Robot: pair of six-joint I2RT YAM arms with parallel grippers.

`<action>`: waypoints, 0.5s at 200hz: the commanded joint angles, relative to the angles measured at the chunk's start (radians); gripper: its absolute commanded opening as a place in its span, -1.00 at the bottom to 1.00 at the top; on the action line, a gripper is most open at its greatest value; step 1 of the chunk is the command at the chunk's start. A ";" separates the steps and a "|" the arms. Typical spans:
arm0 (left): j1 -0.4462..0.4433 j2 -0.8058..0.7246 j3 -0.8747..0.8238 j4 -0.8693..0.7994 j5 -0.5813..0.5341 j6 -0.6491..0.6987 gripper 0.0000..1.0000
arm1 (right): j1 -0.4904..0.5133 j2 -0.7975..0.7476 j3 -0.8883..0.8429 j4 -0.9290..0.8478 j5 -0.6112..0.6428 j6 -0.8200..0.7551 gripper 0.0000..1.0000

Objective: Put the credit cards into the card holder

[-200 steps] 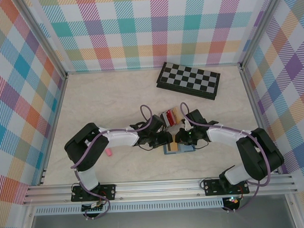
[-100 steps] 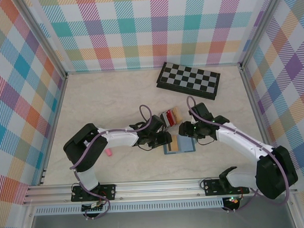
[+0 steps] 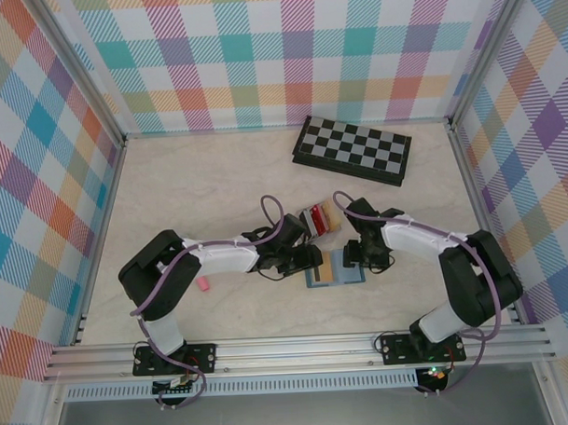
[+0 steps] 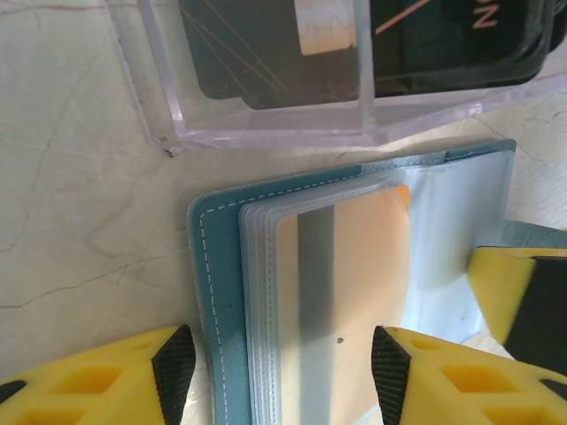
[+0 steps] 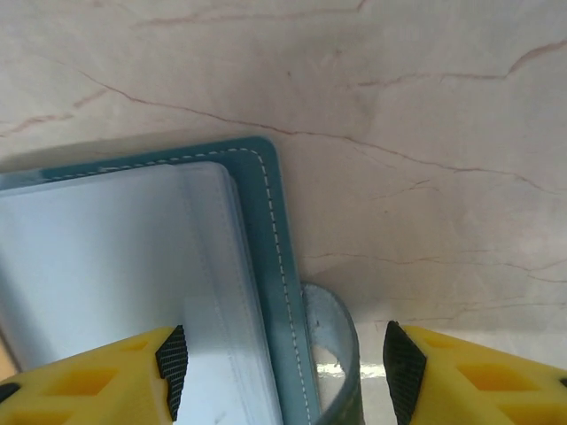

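The teal card holder (image 3: 316, 280) lies open on the table between my two grippers. A yellow-tan credit card (image 4: 354, 292) with a grey stripe sits under its clear sleeves. My left gripper (image 4: 282, 372) is open, its pads straddling the holder's left page (image 4: 213, 292) and the card. My right gripper (image 5: 287, 363) is open over the holder's right edge (image 5: 270, 230) and its strap loop (image 5: 332, 354). In the top view the left gripper (image 3: 309, 260) and right gripper (image 3: 354, 259) flank the holder. More credit cards (image 3: 317, 218), red and dark, stand in a clear rack (image 4: 266, 133) just behind.
A folded chessboard (image 3: 354, 149) lies at the back right. A small pink stick (image 3: 203, 284) rests inside the bend of the left arm. Metal frame rails and checked walls close in the table on three sides.
My right gripper has opened and let go of the tan card, which now lies in the holder; that arm swung out and came back. The left gripper stayed put and widened slightly.
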 commanded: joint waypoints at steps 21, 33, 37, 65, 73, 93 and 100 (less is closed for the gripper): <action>0.004 0.018 0.001 -0.057 0.016 -0.017 0.16 | -0.006 0.048 0.022 0.033 -0.052 -0.035 0.16; 0.003 0.016 -0.004 -0.047 0.023 -0.023 0.15 | -0.006 0.047 0.015 0.054 -0.088 -0.044 0.05; 0.005 0.014 -0.006 -0.043 0.025 -0.026 0.14 | -0.006 0.046 0.012 0.060 -0.097 -0.046 0.01; 0.014 0.002 -0.033 0.024 0.058 -0.063 0.12 | -0.005 0.023 -0.007 0.106 -0.178 -0.059 -0.15; 0.020 -0.003 -0.045 0.051 0.071 -0.080 0.12 | -0.006 0.021 -0.011 0.108 -0.185 -0.058 -0.19; 0.029 -0.025 -0.072 0.109 0.090 -0.115 0.11 | -0.006 0.022 -0.017 0.114 -0.194 -0.058 -0.23; 0.031 -0.035 -0.074 0.115 0.093 -0.122 0.10 | -0.005 0.021 -0.019 0.115 -0.199 -0.059 -0.25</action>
